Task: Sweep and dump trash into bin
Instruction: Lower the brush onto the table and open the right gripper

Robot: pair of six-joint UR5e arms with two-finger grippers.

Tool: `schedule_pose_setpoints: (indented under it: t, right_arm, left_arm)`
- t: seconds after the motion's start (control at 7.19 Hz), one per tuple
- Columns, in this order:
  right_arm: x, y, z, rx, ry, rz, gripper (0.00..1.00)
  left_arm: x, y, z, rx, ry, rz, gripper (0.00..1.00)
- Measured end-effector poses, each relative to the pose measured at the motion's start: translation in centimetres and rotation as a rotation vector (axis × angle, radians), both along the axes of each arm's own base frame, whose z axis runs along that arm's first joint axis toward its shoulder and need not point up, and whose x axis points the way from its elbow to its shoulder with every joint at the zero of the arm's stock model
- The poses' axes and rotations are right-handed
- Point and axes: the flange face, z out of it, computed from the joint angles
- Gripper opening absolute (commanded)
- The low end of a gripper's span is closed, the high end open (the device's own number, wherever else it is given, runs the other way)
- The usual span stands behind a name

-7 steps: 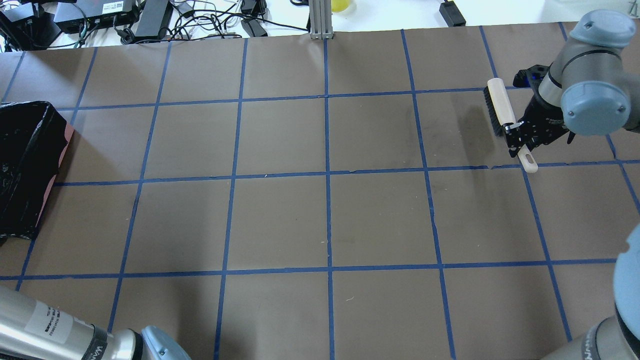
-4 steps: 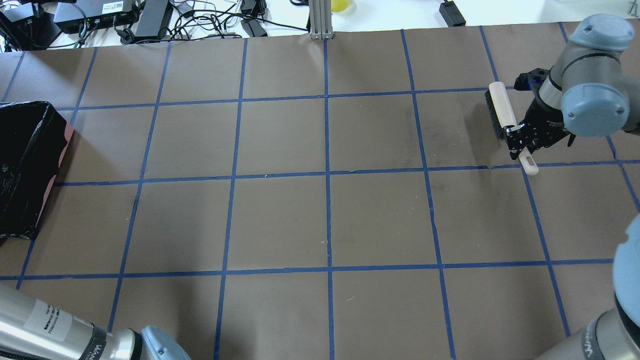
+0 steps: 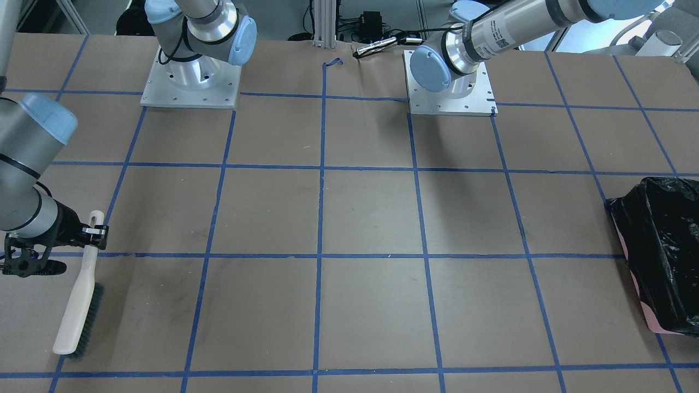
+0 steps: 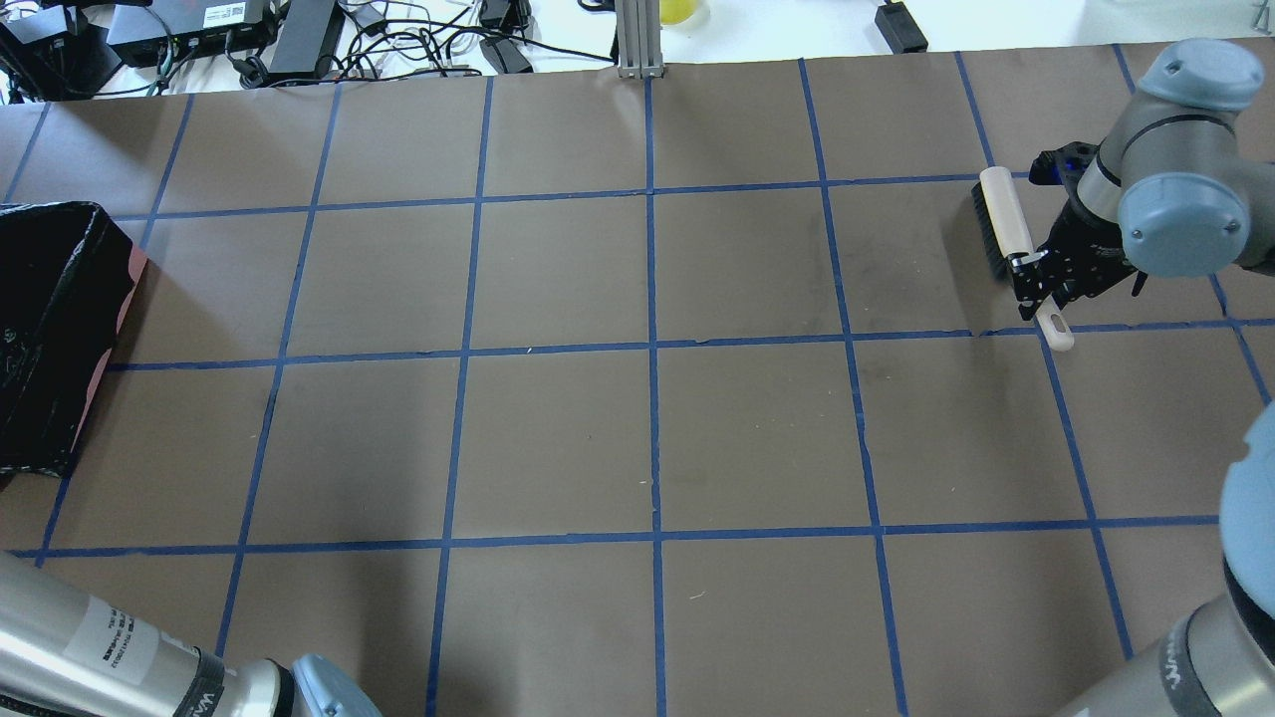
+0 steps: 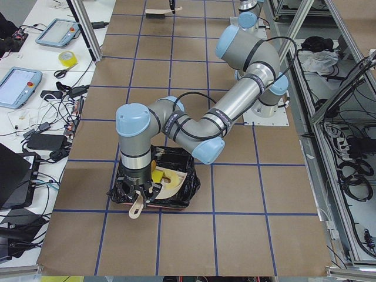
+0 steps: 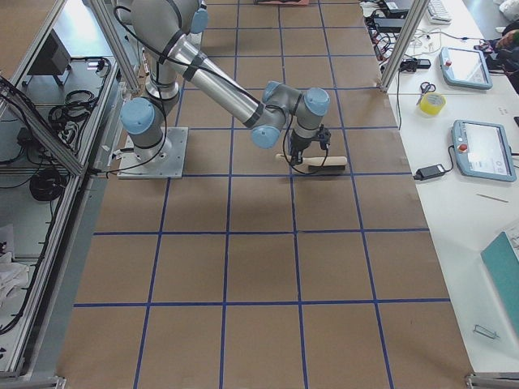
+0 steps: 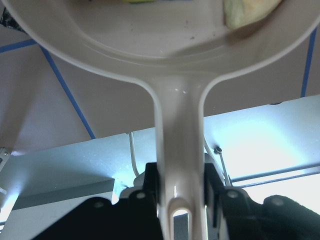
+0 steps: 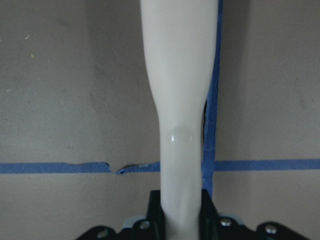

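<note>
My left gripper [image 7: 181, 195] is shut on the handle of the beige dustpan [image 7: 170, 55]. In the exterior left view it holds the dustpan [image 5: 170, 183] over the bin [image 5: 182, 200], which is pink and lined with a black bag [image 4: 50, 319] [image 3: 663, 256]. Trash lies in the pan: a yellow wedge [image 5: 157, 174] and a pale yellow piece [image 7: 250, 10]. The other pieces are not clear. My right gripper [image 4: 1041, 284] is shut on the pale handle of a black-bristled brush [image 4: 1004, 224] [image 3: 79, 305] [image 8: 180, 100] at the table's far right.
Blue tape lines grid the brown table [image 4: 647, 428]. Cables and electronics [image 4: 299, 40] lie beyond its far edge, beside an aluminium post [image 4: 637, 40]. The two arm bases [image 3: 191, 76] [image 3: 450, 82] stand on my side of the table.
My right gripper has barely moved with the brush. The left arm has risen a little, shifted and turned with the dustpan.
</note>
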Motion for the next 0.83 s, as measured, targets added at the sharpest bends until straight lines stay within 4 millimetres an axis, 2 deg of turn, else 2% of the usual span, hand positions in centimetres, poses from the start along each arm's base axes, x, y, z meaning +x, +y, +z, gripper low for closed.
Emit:
schedule_pose_setpoints:
  t: [0.14, 0.42, 0.56, 0.7, 0.83]
  right_arm:
    - [0.0, 0.0, -0.1, 0.0, -0.001, 0.0, 1.0]
    - [-0.1, -0.2, 0.5, -0.012, 0.003, -0.002, 1.0]
    - [-0.1, -0.3, 1.6, -0.027, 0.01, -0.008, 1.0]
    - [-0.2, -0.4, 3.6, -0.051, 0.02, -0.01, 1.0]
    - [0.1, 0.1, 6.6, -0.071, 0.028, -0.015, 1.0]
  left_arm:
    - [-0.2, -0.2, -0.2, -0.002, -0.018, -0.002, 0.0]
    - [-0.7, 0.0, -1.0, -0.032, -0.079, -0.018, 0.0]
    - [-1.0, 0.2, -1.1, -0.043, -0.103, -0.03, 0.0]
    - [-1.4, 0.3, -0.7, -0.05, -0.119, -0.035, 0.0]
    - [-1.9, 0.4, 0.3, -0.065, -0.151, -0.035, 0.0]
